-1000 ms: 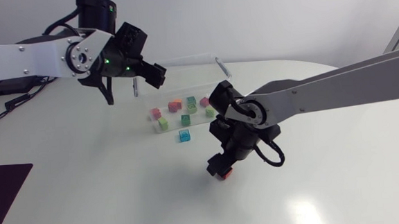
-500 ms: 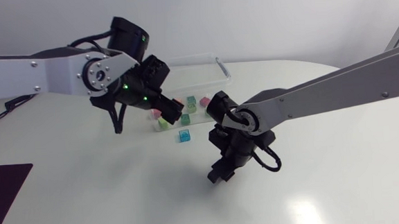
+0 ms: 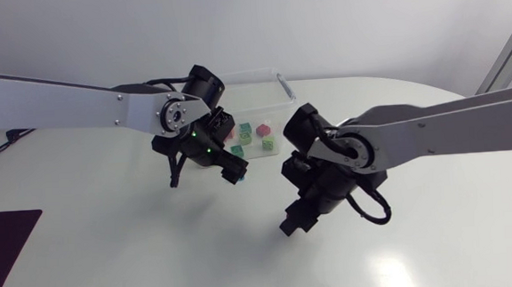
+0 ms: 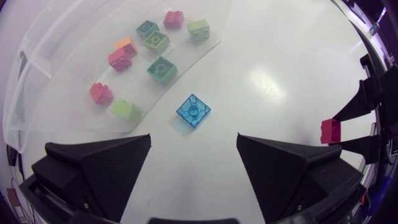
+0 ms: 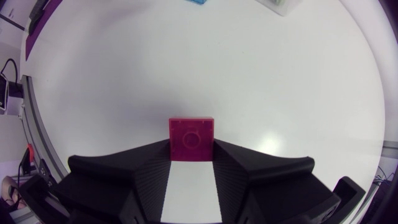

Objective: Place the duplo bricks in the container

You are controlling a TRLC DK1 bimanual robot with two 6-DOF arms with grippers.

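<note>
A clear blue brick (image 4: 193, 111) lies on the table just ahead of my left gripper (image 4: 194, 140), whose fingers are open and wide apart above it. In the head view this gripper (image 3: 233, 170) hangs low beside the clear container (image 3: 281, 84) and covers the blue brick. Several bricks, red, green and orange (image 4: 155, 42), lie inside the container (image 4: 62, 37). My right gripper (image 5: 192, 149) is shut on a red brick (image 5: 192, 138), held just above the table. From overhead the right gripper (image 3: 294, 224) is near the table's middle and hides that brick. The left wrist view shows the red brick (image 4: 330, 130) between the right fingers.
The white table (image 3: 156, 256) is bare around both grippers. A dark mat (image 3: 4, 239) lies at the table's front left edge. The two grippers are about a hand's width apart.
My left arm swung down from above the container to just over the blue brick. My right gripper closed on the red brick and shifted slightly right.
</note>
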